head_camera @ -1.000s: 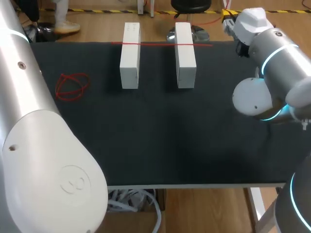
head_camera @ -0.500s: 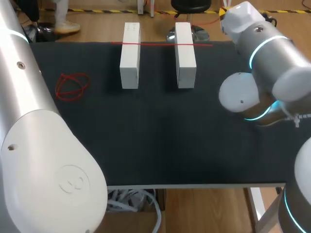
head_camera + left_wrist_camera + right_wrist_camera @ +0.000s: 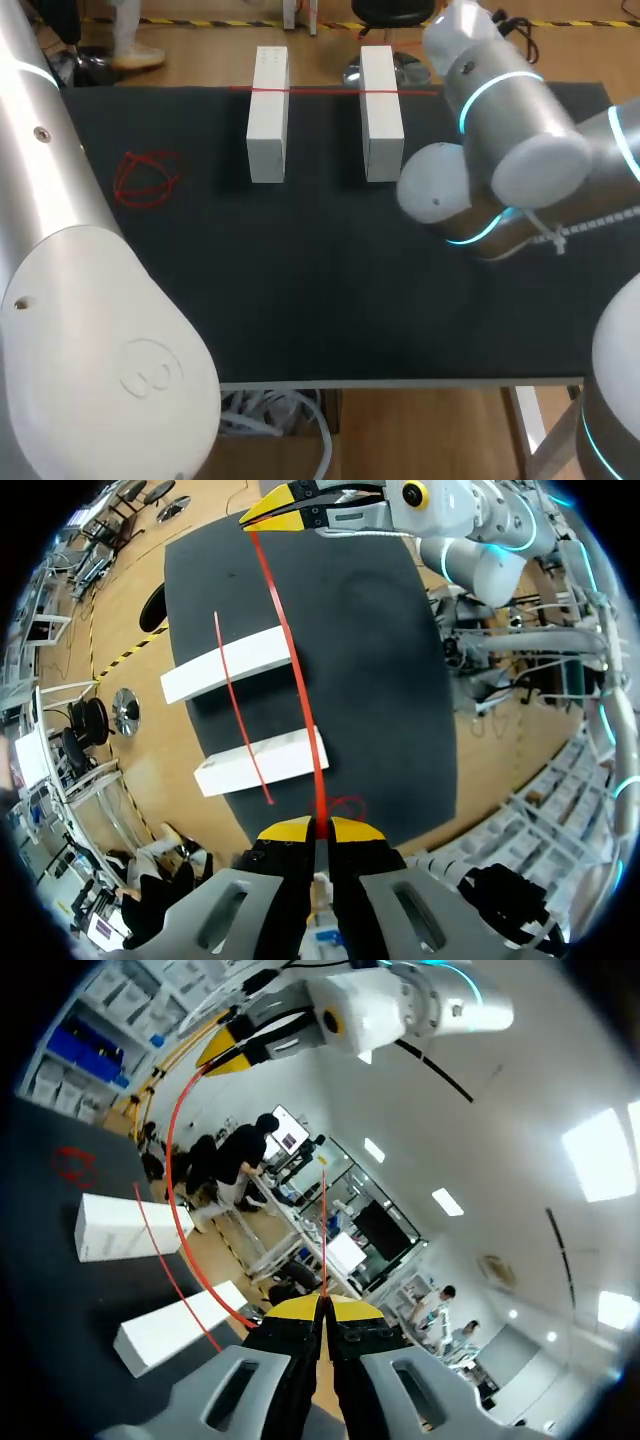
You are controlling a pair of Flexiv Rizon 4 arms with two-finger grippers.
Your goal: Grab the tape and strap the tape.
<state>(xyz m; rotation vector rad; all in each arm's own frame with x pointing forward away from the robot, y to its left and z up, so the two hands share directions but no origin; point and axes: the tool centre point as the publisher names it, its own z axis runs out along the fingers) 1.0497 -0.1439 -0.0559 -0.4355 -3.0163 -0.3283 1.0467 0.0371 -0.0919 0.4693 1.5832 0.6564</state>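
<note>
- The left tool was closed on one end of a length of red tape, its two yellow tips pinched together with the tape between them.
- The right tool was likewise clamped on the other end, its tips together around the tape.
- The tape hung in the air between the two tools, above the desk. Its long axis ran left to right, one end pointing at each tool.
- From the left wrist it looked nearly straight, passing over both white blocks. From the right wrist it bowed in a loose curve.
- Two long white blocks stood side by side on the far part of the desk, a left block and a right block. Their long axes ran from near to far, so the held tape crossed them.
- A second red strip lay flat across the far ends of both blocks. It ran left to right and stuck out a little past each one.
- A small red tangle sat on the desk to the left of the blocks, apart from them.
- The right arm came in over the far right of the desk, just beside the right block, and the left arm filled the near left.
</note>
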